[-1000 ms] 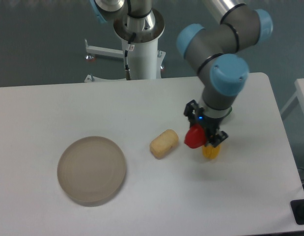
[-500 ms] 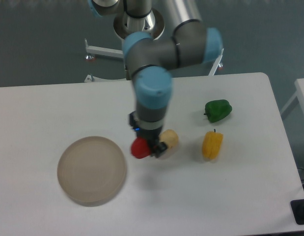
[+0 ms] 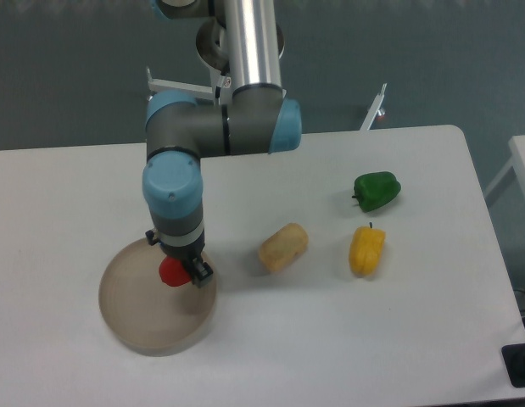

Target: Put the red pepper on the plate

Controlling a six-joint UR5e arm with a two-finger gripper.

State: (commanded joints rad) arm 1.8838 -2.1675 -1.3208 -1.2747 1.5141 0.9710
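Observation:
The red pepper (image 3: 170, 273) is held in my gripper (image 3: 175, 270), which is shut on it. The gripper hangs over the right part of the round beige-grey plate (image 3: 143, 318) at the table's front left. Only part of the pepper shows between the dark fingers; I cannot tell whether it touches the plate.
A tan potato-like lump (image 3: 283, 247) lies right of the plate. A yellow pepper (image 3: 366, 251) and a green pepper (image 3: 377, 190) lie further right. The robot's white base column (image 3: 245, 85) stands at the table's back edge.
My gripper has carried the red pepper leftward, from beside the yellow pepper, past the tan lump, to over the plate. The yellow and green peppers are now uncovered.

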